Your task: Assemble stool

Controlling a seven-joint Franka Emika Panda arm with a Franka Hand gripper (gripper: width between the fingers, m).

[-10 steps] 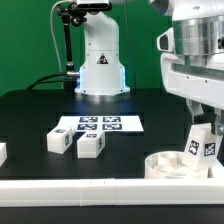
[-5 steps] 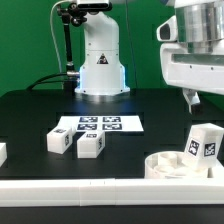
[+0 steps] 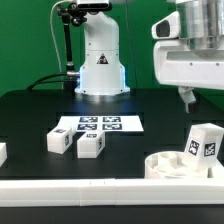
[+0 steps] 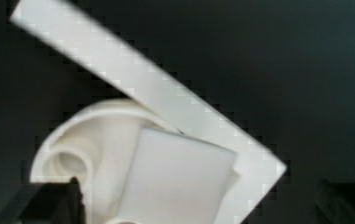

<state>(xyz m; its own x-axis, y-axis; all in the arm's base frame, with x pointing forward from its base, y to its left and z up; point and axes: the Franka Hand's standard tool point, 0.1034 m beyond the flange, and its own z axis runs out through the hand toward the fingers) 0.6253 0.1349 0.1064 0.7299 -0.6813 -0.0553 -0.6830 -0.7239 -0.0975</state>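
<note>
1. At the exterior view's far left, a white piece (image 3: 2, 152) is cut off by the frame edge, and we cannot tell what it is.
2. Next we see the left leg (image 3: 57, 141) lying loose on the black bench (image 3: 30, 110). The second leg (image 3: 90, 146) lies just beside it, with a narrow gap between them. Both are small white blocks bearing black-and-white tags.
3. Behind these two legs the marker board (image 3: 98, 124) lies flat. Farther back stands the arm's white base (image 3: 100, 65).
4. Along the front of the bench runs the long white border rail (image 3: 90, 190).
5. Toward the exterior view's right, the round seat (image 3: 162, 165) rests on the bench just behind the rail. The third leg (image 3: 203, 148) stands upright on the seat's right part, with a tag facing us.
6. In the wrist view we see this third leg (image 4: 183, 175) over the curved seat (image 4: 81, 140), with the rail (image 4: 121, 70) close alongside.
7. The jaws hang above the third leg, well clear of its top. One finger (image 3: 186, 98) shows in the exterior view. The jaws stand apart and hold nothing.
</note>
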